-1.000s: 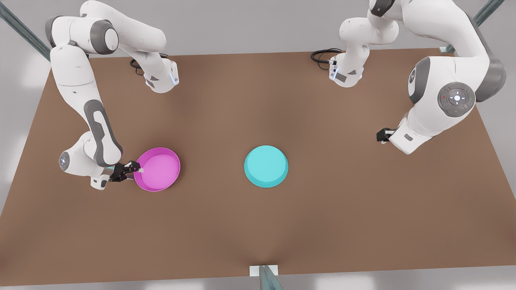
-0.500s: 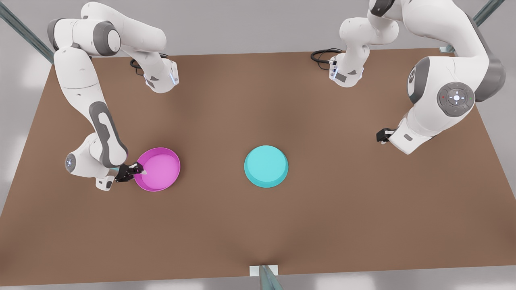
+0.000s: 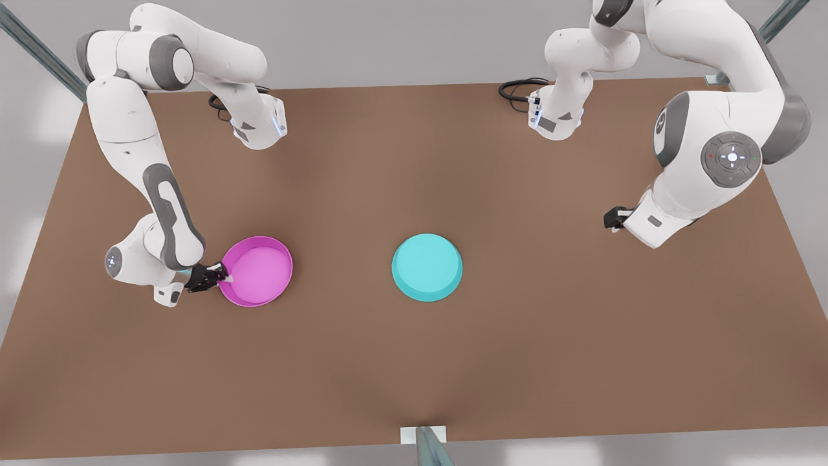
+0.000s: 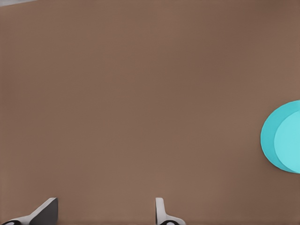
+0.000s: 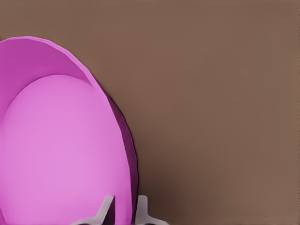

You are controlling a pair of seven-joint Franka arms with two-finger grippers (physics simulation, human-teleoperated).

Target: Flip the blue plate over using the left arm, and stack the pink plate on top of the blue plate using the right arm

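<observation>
Since a second ago, right gripper (image 3: 220, 277) now nearer the pink plate (image 3: 259, 272), pinching its rim on the front view's left. Plate now shifted slightly toward the front view's right, looking lifted.

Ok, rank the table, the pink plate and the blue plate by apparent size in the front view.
1. Table, by far the largest.
2. Pink plate and blue plate: they look alike, so no ranking between them.

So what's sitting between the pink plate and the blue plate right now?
Nothing: in the front view, only bare table separates the pink plate from the blue plate.
</observation>
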